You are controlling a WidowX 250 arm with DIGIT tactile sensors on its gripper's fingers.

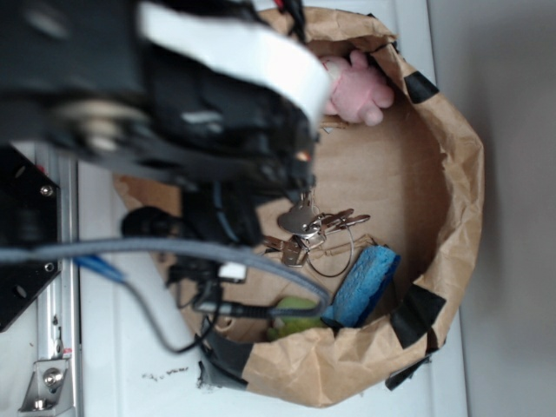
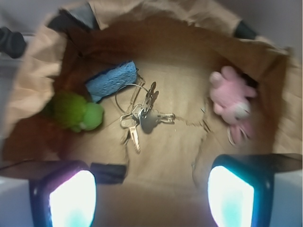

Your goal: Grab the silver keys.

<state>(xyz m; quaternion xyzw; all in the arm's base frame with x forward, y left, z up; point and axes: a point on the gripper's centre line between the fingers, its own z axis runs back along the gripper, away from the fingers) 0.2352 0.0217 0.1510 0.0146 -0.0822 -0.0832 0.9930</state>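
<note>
Fingers apart, silver keys below

Silver keys: one bunch of small grey metal keys on a thin wire ring, lying flat on the brown paper floor of the bag, near its middle. Keys fan out from the ring in several directions; in the wrist view one blade points toward the bottom of the frame, one to the right, others upward. A flat, rounded tag sits at the centre of the fan, probably heart-shaped, though blur makes the outline uncertain. The wire loop extends beyond the bunch. Nothing grips the bunch; it lies loose.
</note>
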